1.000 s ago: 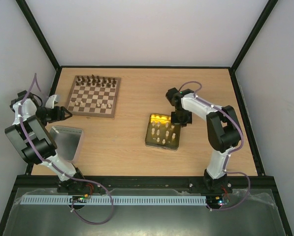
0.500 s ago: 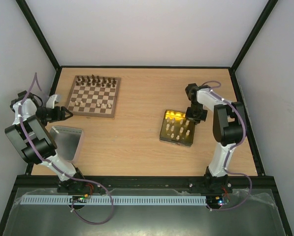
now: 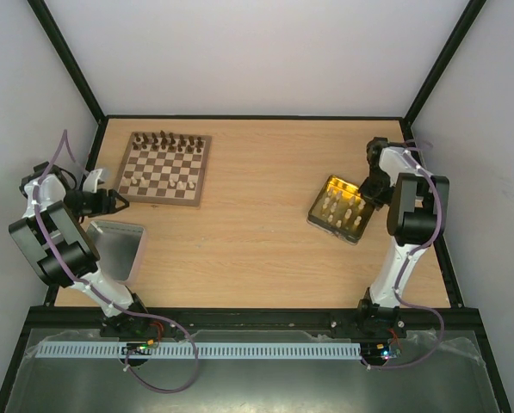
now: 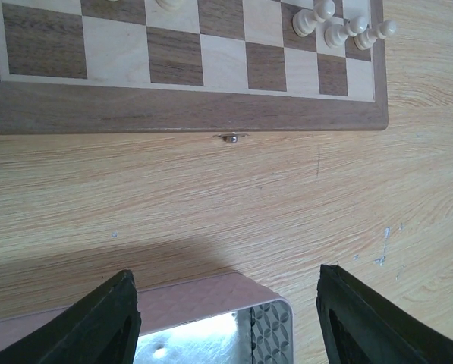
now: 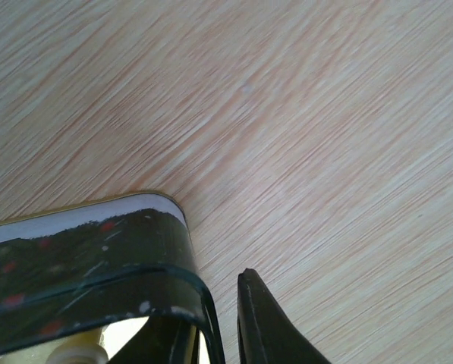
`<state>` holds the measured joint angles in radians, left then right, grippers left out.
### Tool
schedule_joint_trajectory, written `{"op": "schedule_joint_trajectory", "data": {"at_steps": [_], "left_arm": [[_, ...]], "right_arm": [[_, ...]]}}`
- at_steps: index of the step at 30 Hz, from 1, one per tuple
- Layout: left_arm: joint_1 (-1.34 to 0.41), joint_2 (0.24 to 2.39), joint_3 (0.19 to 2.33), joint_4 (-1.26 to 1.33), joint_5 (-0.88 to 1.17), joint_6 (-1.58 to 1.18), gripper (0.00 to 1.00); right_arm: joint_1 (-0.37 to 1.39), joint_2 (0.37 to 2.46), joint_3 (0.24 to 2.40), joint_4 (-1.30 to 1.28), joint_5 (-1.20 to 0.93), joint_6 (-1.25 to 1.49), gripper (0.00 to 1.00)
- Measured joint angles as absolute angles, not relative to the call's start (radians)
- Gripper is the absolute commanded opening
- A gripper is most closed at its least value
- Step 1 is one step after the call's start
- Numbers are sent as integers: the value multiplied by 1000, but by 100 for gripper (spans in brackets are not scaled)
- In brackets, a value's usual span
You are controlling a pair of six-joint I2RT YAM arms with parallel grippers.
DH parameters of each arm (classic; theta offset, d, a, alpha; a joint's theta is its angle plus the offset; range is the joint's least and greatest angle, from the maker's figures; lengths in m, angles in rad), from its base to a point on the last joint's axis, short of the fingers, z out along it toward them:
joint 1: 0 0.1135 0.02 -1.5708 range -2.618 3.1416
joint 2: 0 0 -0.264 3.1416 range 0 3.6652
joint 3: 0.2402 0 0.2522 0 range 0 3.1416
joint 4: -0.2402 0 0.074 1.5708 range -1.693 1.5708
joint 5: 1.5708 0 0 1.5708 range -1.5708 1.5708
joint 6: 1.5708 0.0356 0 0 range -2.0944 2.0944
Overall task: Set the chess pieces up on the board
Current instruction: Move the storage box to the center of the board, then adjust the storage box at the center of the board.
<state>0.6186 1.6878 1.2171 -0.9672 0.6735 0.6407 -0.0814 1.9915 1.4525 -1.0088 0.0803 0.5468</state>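
The board (image 3: 160,200) lies at the far left with a row of dark brown chess pieces (image 3: 166,140) along its far edge and a few cream pieces (image 3: 183,184) near its front. Several more cream pieces (image 3: 343,206) stand in the shiny yellow tray (image 3: 330,231) at the right. My right gripper (image 3: 373,191) is shut on the tray's far right wall (image 5: 97,258), one finger (image 5: 264,318) outside it. My left gripper (image 3: 112,201) is open and empty, low over the table between the board's edge (image 4: 180,114) and the grey tray (image 4: 211,318).
The grey open tray (image 3: 119,245) lies near the left front edge, below my left gripper (image 4: 228,271). Black frame posts run along both table sides. The yellow tray sits turned at an angle close to the right table edge.
My right gripper has dragged the yellow tray with its cream pieces from the table's middle to the right and turned it. The left arm has hardly moved.
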Motion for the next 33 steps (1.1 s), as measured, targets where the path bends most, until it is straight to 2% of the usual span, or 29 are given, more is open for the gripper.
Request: {"op": "schedule_joint_trajectory", "data": {"at_steps": [8,11,15,23,27,33], "left_arm": [[619,1694,1209,-967,674,640,66],[619,1698,1205,-965,678,640,66],[619,1700,1186,-962,681,640,66],[619,1713,1170,-960,681,640,66],[619,1719,1171,-960,680,640,66],[618,1719,1171,-960,673,638,69]], "right_arm": [[-105,1964,1456,-1016,127,564,29],[-104,1920,1456,-1020,124,573,46],[-105,1846,1451,-1022,116,577,56],[-66,1712,1439,-1026,92,596,57],[100,1706,1501,-1016,30,609,56],[358,1832,1639,-989,-99,615,56]]}}
